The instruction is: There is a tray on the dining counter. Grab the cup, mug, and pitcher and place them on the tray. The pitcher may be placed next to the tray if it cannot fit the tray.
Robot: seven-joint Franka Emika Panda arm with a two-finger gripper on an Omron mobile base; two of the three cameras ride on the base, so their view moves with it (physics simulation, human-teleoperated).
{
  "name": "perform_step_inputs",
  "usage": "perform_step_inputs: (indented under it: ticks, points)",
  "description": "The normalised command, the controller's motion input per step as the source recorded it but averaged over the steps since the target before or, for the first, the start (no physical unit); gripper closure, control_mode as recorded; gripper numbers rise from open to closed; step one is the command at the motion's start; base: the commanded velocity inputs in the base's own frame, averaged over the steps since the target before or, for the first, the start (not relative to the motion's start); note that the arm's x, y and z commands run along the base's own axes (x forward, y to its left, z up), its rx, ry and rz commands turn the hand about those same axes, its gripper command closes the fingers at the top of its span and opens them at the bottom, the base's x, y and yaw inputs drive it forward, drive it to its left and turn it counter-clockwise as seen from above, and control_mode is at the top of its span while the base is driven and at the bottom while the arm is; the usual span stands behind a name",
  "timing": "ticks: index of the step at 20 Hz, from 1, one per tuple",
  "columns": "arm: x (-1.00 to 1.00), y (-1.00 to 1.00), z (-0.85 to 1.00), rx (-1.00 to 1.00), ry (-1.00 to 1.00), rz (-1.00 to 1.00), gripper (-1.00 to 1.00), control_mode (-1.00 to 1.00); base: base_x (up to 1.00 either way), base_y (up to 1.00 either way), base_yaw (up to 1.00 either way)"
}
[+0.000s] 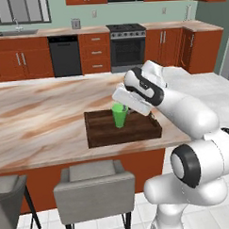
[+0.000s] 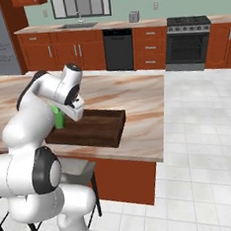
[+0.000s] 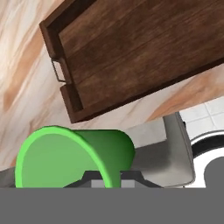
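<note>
1. White robot arm fills the foreground of the left base view; its two-finger gripper [image 1: 121, 106] holds the small bright green tapered cup [image 1: 119, 115] upright, rim up, above the dark brown wooden rectangular tray [image 1: 123, 127] on the marbled dining counter [image 1: 41, 119]. A grey chair [image 1: 93, 185] stands below.
2. Right base view: the arm hides most of the cup [image 2: 58, 117].
3. Hand view: the cup [image 3: 74, 155] is clamped between the fingers, its rim facing the camera, its base hidden. The tray [image 3: 131, 52] runs off the frame.

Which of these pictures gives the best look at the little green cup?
The hand view: the cup looms large, with its rim and side plain. The left base view shows it small above the tray, right edge hidden by the gripper; the right base view shows a sliver behind the arm.
</note>
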Motion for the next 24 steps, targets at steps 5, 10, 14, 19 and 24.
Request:
perform_step_inputs:
  ticks: [5,10,14,19,24]
  points:
    - [0.53,0.00,-0.25,0.00,0.03,0.00,1.00,-1.00,0.00,0.00,0.00]
    - [0.16,0.10,-0.12,0.00,0.00,0.00,1.00,-1.00,0.00,0.00,0.00]
    - [0.12,0.30,-0.07,0.00,0.00,0.00,1.00,-1.00,0.00,0.00,0.00]
    - [0.23,0.31,-0.16,0.00,0.00,0.00,1.00,-1.00,0.00,0.00,0.00]
    - [0.37,0.18,-0.26,0.00,0.00,0.00,1.00,-1.00,0.00,0.00,0.00]
